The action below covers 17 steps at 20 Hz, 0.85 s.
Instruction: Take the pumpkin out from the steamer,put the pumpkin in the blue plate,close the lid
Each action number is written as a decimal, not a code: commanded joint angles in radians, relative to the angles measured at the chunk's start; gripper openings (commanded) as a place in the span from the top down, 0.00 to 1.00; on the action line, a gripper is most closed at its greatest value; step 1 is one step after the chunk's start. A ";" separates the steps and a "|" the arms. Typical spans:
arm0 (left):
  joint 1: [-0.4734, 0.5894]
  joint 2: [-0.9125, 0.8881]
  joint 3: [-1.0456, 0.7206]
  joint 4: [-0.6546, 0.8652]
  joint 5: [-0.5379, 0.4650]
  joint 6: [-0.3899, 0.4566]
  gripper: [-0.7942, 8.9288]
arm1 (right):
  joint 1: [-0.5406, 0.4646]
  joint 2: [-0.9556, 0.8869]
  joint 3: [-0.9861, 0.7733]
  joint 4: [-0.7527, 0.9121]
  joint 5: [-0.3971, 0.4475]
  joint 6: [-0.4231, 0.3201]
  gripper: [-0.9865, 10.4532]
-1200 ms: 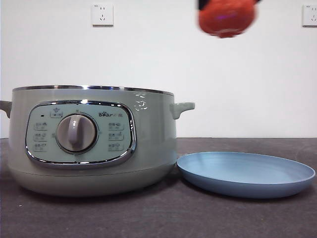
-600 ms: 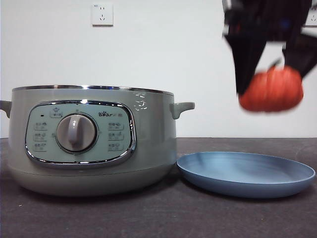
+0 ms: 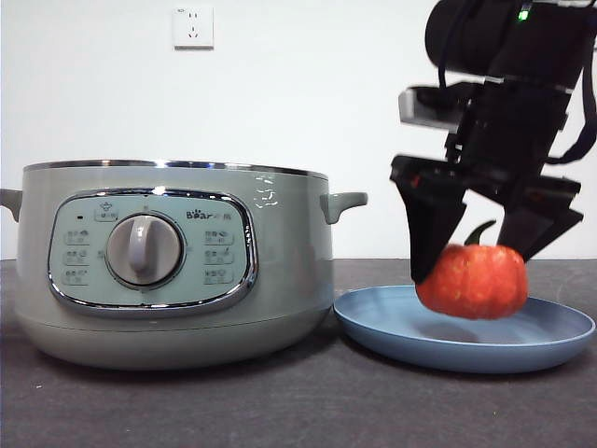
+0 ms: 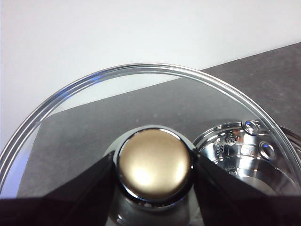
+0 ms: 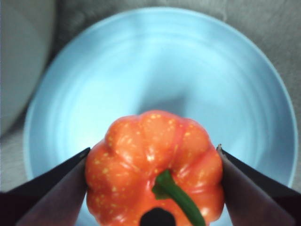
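Pumpkin gripped in right tool just above plate; left tool clamps lid by knob.

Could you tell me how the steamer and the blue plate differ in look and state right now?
The steamer is tall, deep and sage green with a chrome-framed dial panel; the blue plate is shallow, low-rimmed and plain light blue. The steamer stands uncovered, its lid gripped at the knob by the left gripper, while the right gripper holds the pumpkin just over the plate. Both are round and rest side by side on the dark table.
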 commanded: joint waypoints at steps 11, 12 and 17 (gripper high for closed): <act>0.000 -0.010 0.015 0.050 0.000 0.008 0.93 | 0.002 0.069 -0.009 0.019 0.010 0.007 0.44; 0.000 -0.010 0.015 0.050 0.008 0.008 0.93 | 0.002 0.068 -0.009 0.018 0.008 0.007 0.44; 0.000 0.011 0.015 0.056 0.050 -0.031 0.93 | 0.002 -0.006 -0.009 -0.014 0.006 0.007 0.44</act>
